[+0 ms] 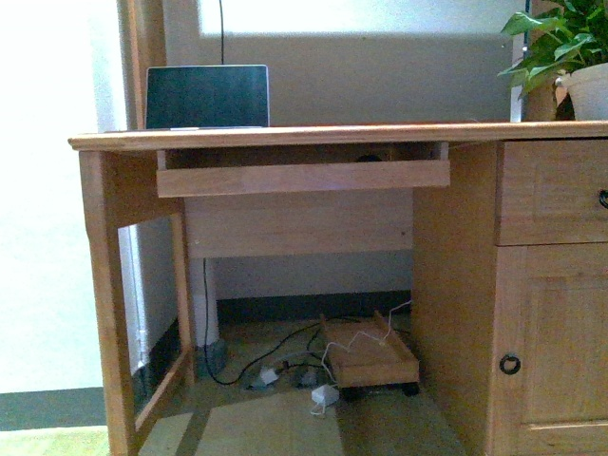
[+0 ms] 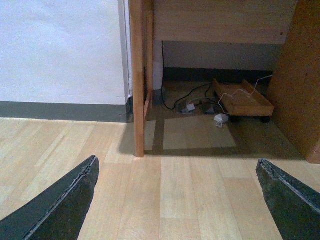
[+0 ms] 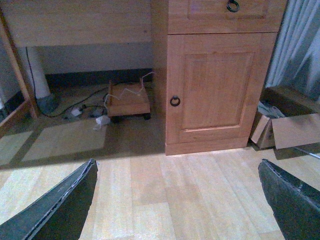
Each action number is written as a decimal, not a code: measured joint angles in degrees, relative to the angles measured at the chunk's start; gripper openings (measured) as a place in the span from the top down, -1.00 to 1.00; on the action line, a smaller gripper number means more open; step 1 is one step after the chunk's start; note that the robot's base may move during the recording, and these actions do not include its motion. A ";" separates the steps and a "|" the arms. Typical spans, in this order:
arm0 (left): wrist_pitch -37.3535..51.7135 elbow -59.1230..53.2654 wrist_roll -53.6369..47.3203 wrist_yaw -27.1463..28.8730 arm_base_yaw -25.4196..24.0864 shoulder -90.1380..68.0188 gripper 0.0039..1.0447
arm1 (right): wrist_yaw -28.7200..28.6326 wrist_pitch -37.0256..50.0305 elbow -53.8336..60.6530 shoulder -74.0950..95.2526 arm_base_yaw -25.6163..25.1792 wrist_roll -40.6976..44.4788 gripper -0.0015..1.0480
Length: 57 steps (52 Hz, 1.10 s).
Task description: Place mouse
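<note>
I cannot clearly make out the mouse in any view. In the front view a small dark shape (image 1: 369, 158) peeks over the front board of the pulled-out keyboard tray (image 1: 302, 177); I cannot tell what it is. My left gripper (image 2: 177, 167) is open and empty, low over the wood floor in front of the desk's left leg (image 2: 137, 80). My right gripper (image 3: 177, 170) is open and empty over the floor in front of the desk's cabinet door (image 3: 215, 85). Neither arm shows in the front view.
A dark laptop (image 1: 207, 96) stands on the wooden desk top (image 1: 399, 134), a potted plant (image 1: 570, 57) at its right end. Under the desk lie a low wooden wheeled cart (image 1: 372, 359), cables and adapters (image 1: 285, 370). A cardboard box (image 3: 285, 131) sits right of the cabinet.
</note>
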<state>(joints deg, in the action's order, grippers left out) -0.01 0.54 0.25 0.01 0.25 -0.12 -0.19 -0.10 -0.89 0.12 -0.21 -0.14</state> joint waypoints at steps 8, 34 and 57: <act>0.00 0.00 0.02 0.00 0.00 0.00 -0.86 | 0.00 0.00 0.00 0.00 0.00 0.00 -0.86; 0.00 0.00 0.00 0.00 0.00 0.00 -0.86 | 0.00 0.00 0.00 0.00 0.00 0.00 -0.86; 0.00 0.00 0.02 0.00 -0.02 0.02 -0.86 | 0.00 0.00 0.00 0.00 0.00 0.00 -0.86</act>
<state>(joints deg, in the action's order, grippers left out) -0.01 0.54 0.27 0.01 0.23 -0.10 -0.19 -0.10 -0.89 0.12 -0.21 -0.14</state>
